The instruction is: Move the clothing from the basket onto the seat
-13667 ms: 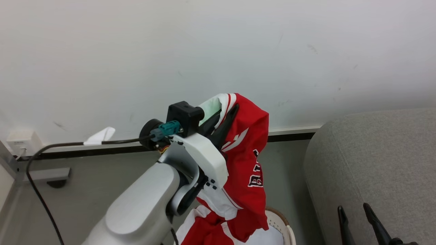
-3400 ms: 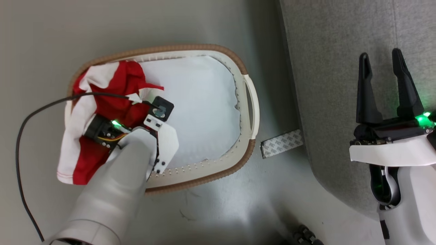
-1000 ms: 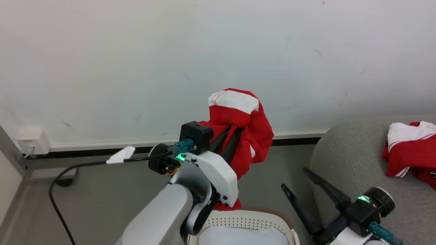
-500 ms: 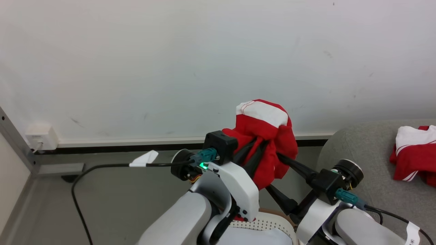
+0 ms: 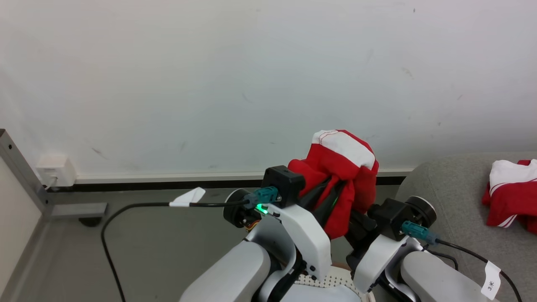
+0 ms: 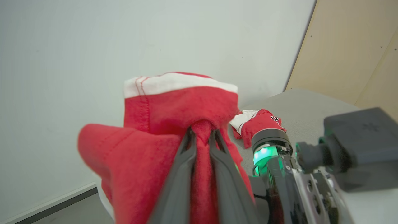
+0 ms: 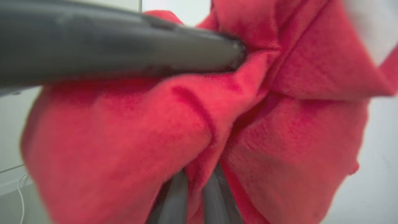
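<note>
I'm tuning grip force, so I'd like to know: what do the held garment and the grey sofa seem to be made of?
The held garment looks like soft knit fabric, perhaps cotton or polyester jersey. It is matte, bunches into loose folds, and shows stitching along its white band. The sofa looks like woven upholstery: light grey, matte, finely flecked. Its fibre cannot be told.

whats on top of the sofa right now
A crumpled red and white garment lies on the sofa. The seat runs past the picture's right edge and the right arm covers its near part, hiding the rest.
</note>
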Motion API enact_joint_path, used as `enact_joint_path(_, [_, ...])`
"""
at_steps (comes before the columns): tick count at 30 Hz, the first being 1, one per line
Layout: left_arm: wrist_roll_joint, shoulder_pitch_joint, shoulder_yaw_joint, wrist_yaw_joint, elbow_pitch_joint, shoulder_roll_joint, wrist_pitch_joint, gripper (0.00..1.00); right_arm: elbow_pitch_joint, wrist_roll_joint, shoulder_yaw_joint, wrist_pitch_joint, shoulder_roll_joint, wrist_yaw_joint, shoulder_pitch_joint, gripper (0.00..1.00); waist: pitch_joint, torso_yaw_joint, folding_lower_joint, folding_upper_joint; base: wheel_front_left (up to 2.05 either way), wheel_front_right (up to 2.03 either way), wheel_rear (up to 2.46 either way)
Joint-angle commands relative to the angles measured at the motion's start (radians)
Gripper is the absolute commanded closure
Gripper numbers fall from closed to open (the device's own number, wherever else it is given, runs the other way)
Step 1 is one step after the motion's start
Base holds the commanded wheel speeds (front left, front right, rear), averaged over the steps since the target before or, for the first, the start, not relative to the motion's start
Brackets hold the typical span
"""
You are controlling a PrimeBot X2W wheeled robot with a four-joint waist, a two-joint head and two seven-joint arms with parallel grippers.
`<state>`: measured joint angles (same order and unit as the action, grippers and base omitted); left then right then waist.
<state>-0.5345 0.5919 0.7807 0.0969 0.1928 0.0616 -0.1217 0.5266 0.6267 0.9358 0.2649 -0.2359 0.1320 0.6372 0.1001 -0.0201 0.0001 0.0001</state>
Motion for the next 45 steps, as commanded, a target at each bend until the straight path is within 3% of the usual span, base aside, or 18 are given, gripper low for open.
enact_joint_path(1, [-0.013, 0.002, -0.003, 0.001, 0.002, -0.001, 0.005, 1.00, 0.002, 0.011, 0.003, -0.001, -0.006, -0.003, 0.012, 1.00, 0.000, 0.001, -0.0001, -0.0001, 0.00, 0.00, 0.00])
enact_joint_path(7, [-0.007, 0.003, -0.010, 0.015, 0.013, 0.011, 0.015, 0.97, -0.018, 0.029, -0.012, -0.001, -0.024, -0.003, 0.010, 1.00, -0.001, 0.008, -0.0001, -0.0001, 0.00, 0.00, 0.00])
enact_joint_path(9, [0.001, 0.005, -0.010, 0.018, 0.015, 0.014, 0.020, 0.73, -0.023, 0.027, -0.022, -0.001, -0.030, -0.003, 0.006, 1.00, -0.002, 0.010, -0.0001, -0.0001, 0.00, 0.00, 0.00])
enact_joint_path(10, [0.005, 0.006, -0.010, 0.021, 0.017, 0.016, 0.026, 0.51, -0.025, 0.025, -0.029, -0.001, -0.033, -0.003, 0.004, 1.00, -0.002, 0.011, -0.0001, -0.0001, 0.00, 0.00, 0.00])
enact_joint_path(11, [0.007, 0.006, -0.010, 0.023, 0.018, 0.017, 0.031, 0.07, -0.026, 0.020, -0.036, -0.001, -0.035, -0.003, 0.001, 1.00, -0.003, 0.012, -0.0001, -0.0001, 0.00, 0.00, 0.00])
enact_joint_path(12, [0.008, 0.004, -0.009, 0.025, 0.020, 0.017, 0.035, 0.00, -0.027, 0.013, -0.044, -0.001, -0.037, -0.003, -0.002, 1.00, -0.003, 0.013, -0.0001, -0.0001, 0.00, 0.00, 0.00])
enact_joint_path(36, [0.034, -0.030, 0.010, 0.043, 0.064, 0.059, 0.089, 0.00, -0.069, -0.053, -0.244, -0.001, -0.091, -0.003, -0.062, 1.00, -0.003, 0.039, -0.0001, -0.0001, 0.00, 0.00, 0.00])
enact_joint_path(45, [0.021, -0.034, 0.014, 0.043, 0.073, 0.059, 0.098, 0.00, -0.080, -0.060, -0.270, -0.001, -0.104, -0.003, -0.066, 1.00, 0.001, 0.064, -0.0001, -0.0001, 0.00, 0.00, 0.00])
